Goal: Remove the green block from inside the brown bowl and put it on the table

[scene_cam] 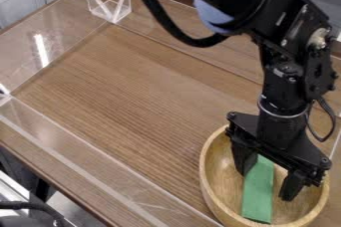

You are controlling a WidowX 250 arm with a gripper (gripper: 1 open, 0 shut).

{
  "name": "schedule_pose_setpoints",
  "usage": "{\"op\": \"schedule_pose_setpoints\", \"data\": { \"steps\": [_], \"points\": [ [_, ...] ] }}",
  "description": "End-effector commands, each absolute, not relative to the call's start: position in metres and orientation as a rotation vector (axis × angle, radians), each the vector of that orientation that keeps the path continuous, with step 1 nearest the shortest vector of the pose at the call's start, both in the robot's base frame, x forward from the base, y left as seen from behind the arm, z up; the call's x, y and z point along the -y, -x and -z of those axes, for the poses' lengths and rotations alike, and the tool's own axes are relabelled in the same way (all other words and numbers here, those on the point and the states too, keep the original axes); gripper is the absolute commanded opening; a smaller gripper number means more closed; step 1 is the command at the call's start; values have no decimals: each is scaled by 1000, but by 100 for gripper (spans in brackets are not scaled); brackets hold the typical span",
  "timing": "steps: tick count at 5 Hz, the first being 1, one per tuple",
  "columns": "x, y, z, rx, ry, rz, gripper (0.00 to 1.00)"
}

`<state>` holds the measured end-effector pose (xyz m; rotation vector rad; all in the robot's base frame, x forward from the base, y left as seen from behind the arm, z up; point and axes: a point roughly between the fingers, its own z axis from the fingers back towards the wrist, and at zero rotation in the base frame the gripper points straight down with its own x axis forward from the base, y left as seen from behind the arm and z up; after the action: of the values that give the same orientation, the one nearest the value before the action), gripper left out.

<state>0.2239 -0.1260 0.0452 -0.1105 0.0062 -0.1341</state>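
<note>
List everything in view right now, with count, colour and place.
block: one, green, lying in the bowl, bottom right
bowl: one, light brown wood, on the table at bottom right
table: one, brown wood grain, fills the view
walls: clear plastic, low, along the table's far and left edges
arm: one, black, coming in from the top right
pincer: one, black, pointing down into the bowl, open, fingers on either side of the block's upper end
</note>
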Motion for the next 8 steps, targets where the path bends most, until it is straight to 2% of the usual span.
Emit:
{"op": "schedule_pose_setpoints", "data": {
  "steps": [1,8],
  "points": [
    [124,-229,-45,14,120,120,100],
    [122,-232,-18,15,114,101,100]
  ]
}}
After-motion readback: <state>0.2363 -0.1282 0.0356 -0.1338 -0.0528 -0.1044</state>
